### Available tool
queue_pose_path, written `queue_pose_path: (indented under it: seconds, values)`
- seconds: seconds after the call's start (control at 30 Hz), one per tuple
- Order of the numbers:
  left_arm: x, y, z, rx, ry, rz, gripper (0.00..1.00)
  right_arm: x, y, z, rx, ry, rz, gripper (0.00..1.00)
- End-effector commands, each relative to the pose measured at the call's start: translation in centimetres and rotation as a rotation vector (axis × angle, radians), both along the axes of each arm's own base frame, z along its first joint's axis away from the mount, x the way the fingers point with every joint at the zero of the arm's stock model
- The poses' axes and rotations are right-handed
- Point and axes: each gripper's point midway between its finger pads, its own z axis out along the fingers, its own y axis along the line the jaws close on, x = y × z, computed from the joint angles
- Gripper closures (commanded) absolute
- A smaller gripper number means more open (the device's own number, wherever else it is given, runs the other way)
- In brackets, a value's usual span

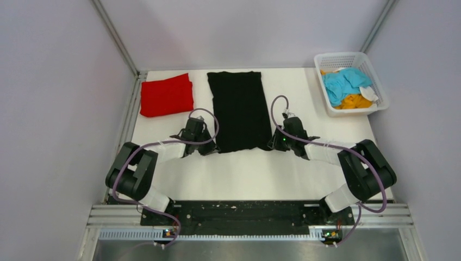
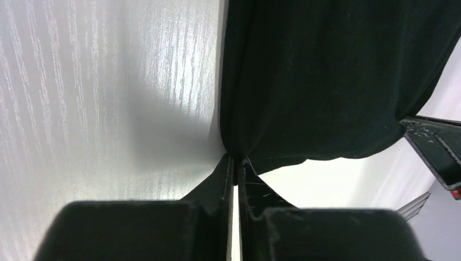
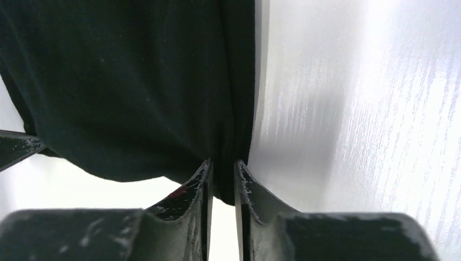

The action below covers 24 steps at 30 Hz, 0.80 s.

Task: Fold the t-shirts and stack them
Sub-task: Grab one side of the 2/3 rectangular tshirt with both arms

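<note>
A black t-shirt (image 1: 240, 110) lies on the white table as a long folded strip, running from the back toward me. My left gripper (image 1: 208, 145) is shut on its near left corner, and the cloth (image 2: 326, 81) bunches between the closed fingertips (image 2: 237, 159). My right gripper (image 1: 273, 142) is shut on the near right corner, a thick fold of black cloth (image 3: 125, 87) pinched between its fingers (image 3: 223, 163). A folded red t-shirt (image 1: 166, 95) rests at the back left. Light blue (image 1: 343, 84) and orange (image 1: 353, 101) t-shirts lie crumpled in the basket.
A white mesh basket (image 1: 381, 89) stands at the back right corner of the table. Grey walls close in the table (image 1: 250, 174) on the left, right and back. The black rail with the arm bases runs along the near edge.
</note>
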Motion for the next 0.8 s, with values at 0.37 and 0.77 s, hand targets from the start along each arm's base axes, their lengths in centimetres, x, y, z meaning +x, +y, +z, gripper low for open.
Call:
queue_pose_path:
  seconds: [0.37, 0.77]
  values:
    - [-6.4, 2.8, -3.1, 0.189, 0.063, -0.002, 1.00, -6.8, -1.5, -2.1, 0.044, 0.137, 0.023, 1.00]
    - [-13.4, 3.1, -1.3, 0.131, -0.009, -0.080, 1.00, -15.8, -0.8, -0.3, 0.152, 0.206, 0.096, 1.00]
